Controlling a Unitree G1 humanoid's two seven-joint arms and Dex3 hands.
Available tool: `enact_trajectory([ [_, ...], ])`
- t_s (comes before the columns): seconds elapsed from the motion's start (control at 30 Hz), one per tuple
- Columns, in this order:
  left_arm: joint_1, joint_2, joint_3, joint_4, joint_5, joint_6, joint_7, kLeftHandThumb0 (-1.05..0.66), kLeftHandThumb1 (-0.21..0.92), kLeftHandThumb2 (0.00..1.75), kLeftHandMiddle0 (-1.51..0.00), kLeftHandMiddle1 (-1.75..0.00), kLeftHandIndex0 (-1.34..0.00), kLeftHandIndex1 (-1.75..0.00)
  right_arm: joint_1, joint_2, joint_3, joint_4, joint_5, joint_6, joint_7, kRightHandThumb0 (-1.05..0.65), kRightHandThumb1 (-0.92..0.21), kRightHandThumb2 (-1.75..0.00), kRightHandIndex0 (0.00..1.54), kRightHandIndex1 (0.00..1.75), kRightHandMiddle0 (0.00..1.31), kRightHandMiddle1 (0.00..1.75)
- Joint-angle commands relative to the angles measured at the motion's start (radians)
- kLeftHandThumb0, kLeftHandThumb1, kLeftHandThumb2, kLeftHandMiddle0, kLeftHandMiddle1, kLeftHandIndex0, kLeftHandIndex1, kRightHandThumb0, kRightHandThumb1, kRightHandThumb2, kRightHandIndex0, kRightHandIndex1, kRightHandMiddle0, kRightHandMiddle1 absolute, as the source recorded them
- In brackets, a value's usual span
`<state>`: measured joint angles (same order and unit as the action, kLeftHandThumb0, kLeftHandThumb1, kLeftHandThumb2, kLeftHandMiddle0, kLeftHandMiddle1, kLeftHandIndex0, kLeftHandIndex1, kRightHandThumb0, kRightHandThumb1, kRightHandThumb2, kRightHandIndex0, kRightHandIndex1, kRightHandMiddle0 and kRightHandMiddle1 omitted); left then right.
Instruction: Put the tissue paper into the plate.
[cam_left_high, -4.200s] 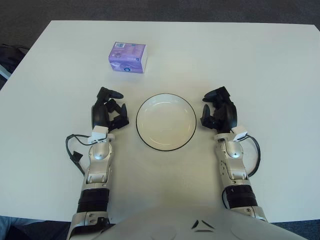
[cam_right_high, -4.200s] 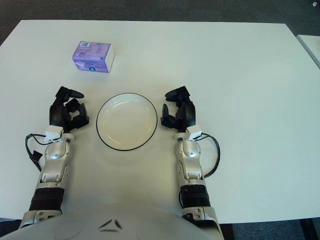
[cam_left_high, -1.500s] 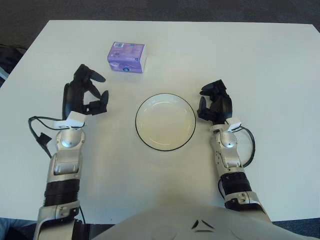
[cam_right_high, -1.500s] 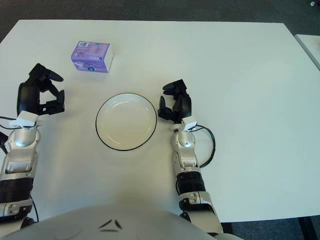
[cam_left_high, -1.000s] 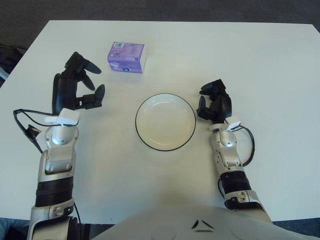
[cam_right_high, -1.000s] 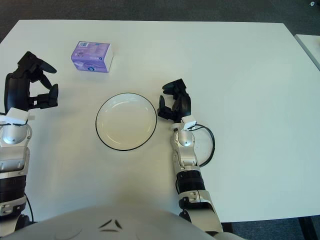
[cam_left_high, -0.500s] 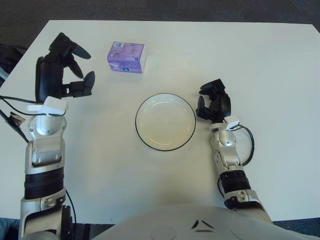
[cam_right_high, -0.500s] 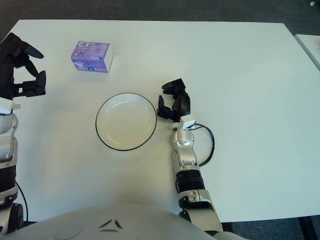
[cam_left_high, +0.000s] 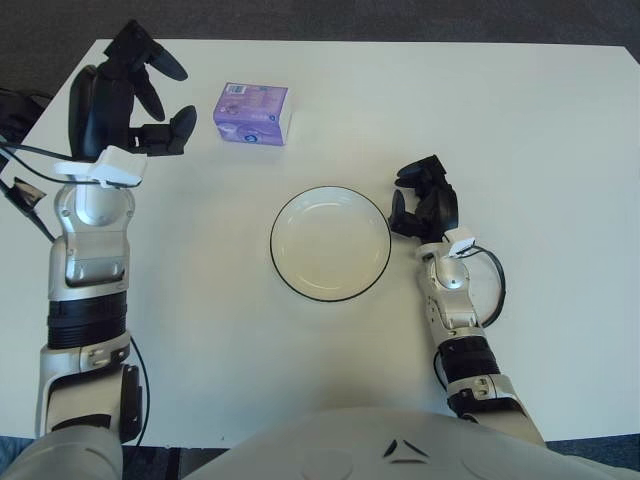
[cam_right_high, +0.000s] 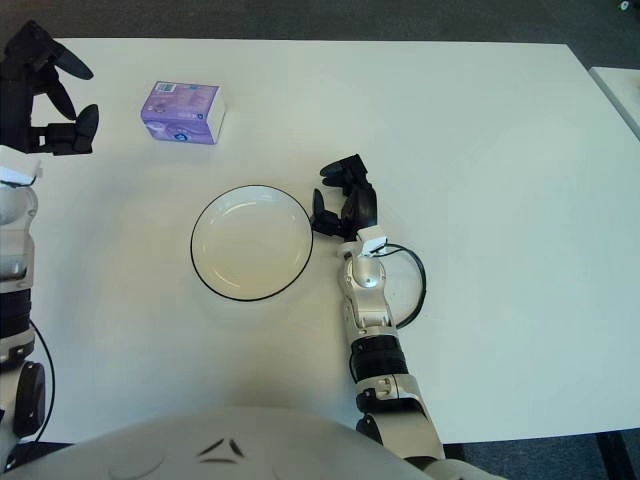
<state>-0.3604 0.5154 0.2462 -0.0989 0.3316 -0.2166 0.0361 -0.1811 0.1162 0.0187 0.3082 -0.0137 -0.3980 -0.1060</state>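
The left hand (cam_left_high: 128, 100), fingers spread and empty, hovers left of the purple tissue pack (cam_left_high: 254, 113), far-left of the plate (cam_left_high: 330, 243). A sideways approach could shove the pack away. The right hand (cam_left_high: 425, 203) idles beside the plate's right rim.

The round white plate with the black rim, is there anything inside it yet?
Nothing lies in the round white plate with the black rim; its whole bowl shows bare. The purple tissue packet sits apart, farther back on the white table, right of the raised, open left hand.
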Motion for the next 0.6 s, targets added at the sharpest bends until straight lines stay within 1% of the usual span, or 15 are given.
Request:
enact_trajectory([
  [0.0, -0.036, 0.023, -0.026, 0.022, 0.023, 0.021, -0.016, -0.45, 0.39, 1.22, -1.06, -1.75, -0.55, -1.75, 0.053, 0.020, 0.001, 0.071, 0.002, 0.035, -0.006, -0.01, -0.39, -1.19, 0.62, 1.68, 0.36, 1.64],
  [0.13, -0.075, 0.033, -0.064, 0.052, 0.053, 0.039, -0.027, -0.45, 0.39, 1.22, -1.05, -1.75, -0.55, -1.75, 0.048, 0.022, 0.002, 0.079, 0.001, 0.031, -0.011, -0.01, -0.40, -1.18, 0.62, 1.68, 0.36, 1.65],
  [0.23, -0.102, 0.036, -0.094, 0.082, 0.081, 0.032, -0.024, -0.44, 0.40, 1.21, -1.06, -1.75, -0.54, -1.75, 0.046, 0.022, 0.003, 0.083, 0.001, 0.027, -0.013, -0.01, -0.40, -1.18, 0.61, 1.68, 0.36, 1.64],
  [0.4, -0.190, 0.034, -0.151, 0.242, 0.106, -0.040, 0.003, -0.44, 0.41, 1.19, -1.04, -1.75, -0.53, -1.75, 0.039, 0.024, 0.003, 0.094, 0.012, 0.025, -0.009, -0.01, -0.40, -1.18, 0.61, 1.69, 0.37, 1.63],
  [0.47, -0.233, 0.035, -0.174, 0.323, 0.125, -0.062, 0.025, -0.44, 0.41, 1.19, -1.03, -1.75, -0.53, -1.75, 0.037, 0.024, 0.003, 0.097, 0.014, 0.021, -0.007, -0.01, -0.40, -1.18, 0.61, 1.69, 0.37, 1.63],
  [0.5, -0.301, 0.053, -0.202, 0.493, 0.159, -0.105, 0.073, -0.44, 0.41, 1.19, -1.02, -1.75, -0.53, -1.75, 0.036, 0.025, 0.003, 0.100, 0.016, 0.018, -0.006, -0.01, -0.40, -1.18, 0.61, 1.69, 0.37, 1.63],
  [0.53, -0.352, 0.067, -0.223, 0.621, 0.184, -0.138, 0.110, -0.44, 0.42, 1.19, -1.00, -1.75, -0.53, -1.75, 0.035, 0.025, 0.003, 0.102, 0.017, 0.015, -0.006, -0.01, -0.40, -1.18, 0.61, 1.69, 0.37, 1.63],
  [0.57, -0.384, 0.077, -0.237, 0.706, 0.200, -0.163, 0.135, -0.44, 0.42, 1.18, -0.98, -1.75, -0.53, -1.75, 0.034, 0.025, 0.004, 0.104, 0.017, 0.013, -0.006, -0.01, -0.40, -1.18, 0.61, 1.68, 0.37, 1.64],
])
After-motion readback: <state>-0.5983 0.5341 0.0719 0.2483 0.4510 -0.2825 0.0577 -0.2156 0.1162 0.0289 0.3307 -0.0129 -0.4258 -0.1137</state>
